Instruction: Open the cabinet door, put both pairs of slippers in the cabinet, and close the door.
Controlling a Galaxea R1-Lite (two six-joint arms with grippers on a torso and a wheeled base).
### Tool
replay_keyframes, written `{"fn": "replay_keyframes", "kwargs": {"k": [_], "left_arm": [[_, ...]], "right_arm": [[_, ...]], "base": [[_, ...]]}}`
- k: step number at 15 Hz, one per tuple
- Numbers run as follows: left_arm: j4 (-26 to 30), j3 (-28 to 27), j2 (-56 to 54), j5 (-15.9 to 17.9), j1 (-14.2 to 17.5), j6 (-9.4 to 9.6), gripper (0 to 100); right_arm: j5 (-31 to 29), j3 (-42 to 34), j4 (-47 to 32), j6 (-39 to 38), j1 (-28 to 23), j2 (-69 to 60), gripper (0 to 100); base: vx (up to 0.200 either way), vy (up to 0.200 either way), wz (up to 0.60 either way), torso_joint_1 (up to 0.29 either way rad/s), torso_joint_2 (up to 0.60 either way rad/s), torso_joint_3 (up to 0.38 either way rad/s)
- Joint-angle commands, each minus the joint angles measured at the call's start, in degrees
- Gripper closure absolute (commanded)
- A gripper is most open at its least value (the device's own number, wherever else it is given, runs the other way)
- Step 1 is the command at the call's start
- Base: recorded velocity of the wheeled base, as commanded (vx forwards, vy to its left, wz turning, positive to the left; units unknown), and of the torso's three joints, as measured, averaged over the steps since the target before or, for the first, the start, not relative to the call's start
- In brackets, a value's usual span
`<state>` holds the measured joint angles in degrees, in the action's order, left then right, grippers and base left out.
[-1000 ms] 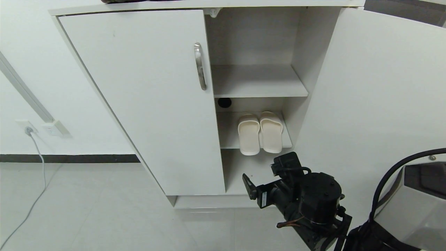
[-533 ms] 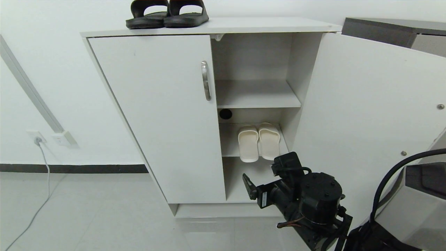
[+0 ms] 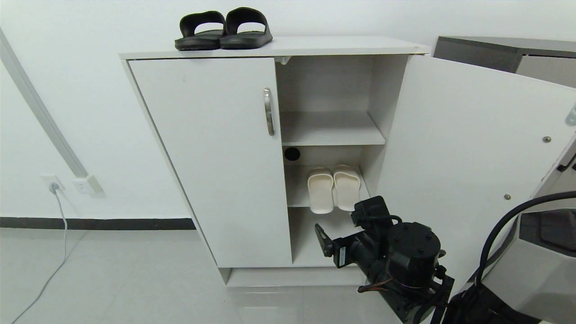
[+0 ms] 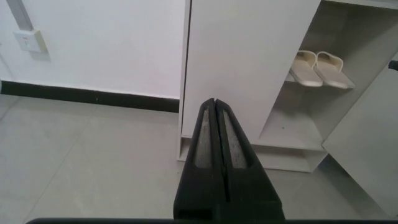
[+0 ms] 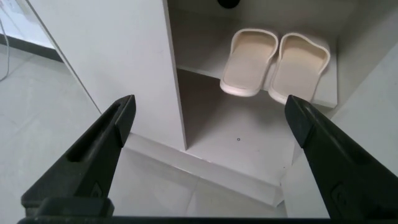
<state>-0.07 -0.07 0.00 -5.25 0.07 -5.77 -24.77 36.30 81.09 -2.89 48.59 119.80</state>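
Note:
A white cabinet (image 3: 342,45) stands against the wall with its right door (image 3: 459,153) swung open and its left door (image 3: 211,157) shut. A pair of black slippers (image 3: 223,29) sits on the cabinet top at the left. A pair of white slippers (image 3: 333,189) (image 5: 275,62) (image 4: 320,67) lies side by side on the middle shelf. My right gripper (image 3: 337,227) (image 5: 210,106) hangs open and empty in front of the bottom compartment, below the white slippers. My left gripper (image 4: 214,109) is shut on nothing, low over the floor facing the shut door.
The upper shelf (image 3: 330,128) and the bottom compartment (image 3: 310,252) are bare. The open door stands close to my right arm. A grey unit (image 3: 495,49) is behind it. A wall socket with a cable (image 3: 54,185) is at the left, over tiled floor (image 3: 112,288).
The head camera has shifted, so the cabinet top with the black slippers has come into the picture. The right gripper keeps its place and stays open.

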Motion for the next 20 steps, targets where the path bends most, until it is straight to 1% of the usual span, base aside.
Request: {"fn": "replay_keyframes", "kwargs": {"k": [1,2,9,11,12,14,17,18,20], "left_arm": [[-0.01,-0.01,0.00,-0.02,0.01,-0.03,100],[-0.01,-0.01,0.00,-0.02,0.01,-0.03,100],[-0.01,-0.01,0.00,-0.02,0.01,-0.12,100],[-0.01,-0.01,0.00,-0.02,0.01,-0.12,100],[-0.01,-0.01,0.00,-0.02,0.01,-0.12,100],[-0.01,-0.01,0.00,-0.02,0.01,-0.12,100],[-0.01,-0.01,0.00,-0.02,0.01,-0.12,100],[-0.01,-0.01,0.00,-0.02,0.01,-0.12,100],[-0.01,-0.01,0.00,-0.11,0.01,-0.12,100]], "right_arm": [[-0.01,0.00,0.12,0.08,0.01,0.70,0],[-0.01,0.00,0.12,0.08,0.01,0.70,0],[-0.19,0.17,0.12,0.16,0.01,0.70,0],[-1.33,0.35,-0.23,0.25,0.01,0.70,0],[-3.27,1.23,-0.50,0.34,0.01,0.79,0],[-3.62,1.23,-0.50,0.52,-0.25,0.79,0],[-3.88,1.23,-0.41,1.04,-2.27,0.70,0],[-5.02,1.23,-0.41,1.13,-2.45,0.79,0],[-5.46,0.87,-0.06,2.19,-2.54,0.70,0]], "base": [[0.000,0.000,0.00,0.000,0.00,0.000],[0.000,0.000,0.00,0.000,0.00,0.000],[0.000,0.200,0.00,0.002,0.00,0.004],[0.000,0.200,0.00,0.007,0.00,-0.002],[0.000,0.200,0.00,0.002,0.00,0.007],[0.000,0.200,0.00,0.002,0.00,0.005],[0.000,0.200,0.00,0.004,0.01,0.004],[0.000,0.200,0.00,0.002,0.00,0.002],[0.000,0.200,0.00,0.002,0.00,0.002]]}}
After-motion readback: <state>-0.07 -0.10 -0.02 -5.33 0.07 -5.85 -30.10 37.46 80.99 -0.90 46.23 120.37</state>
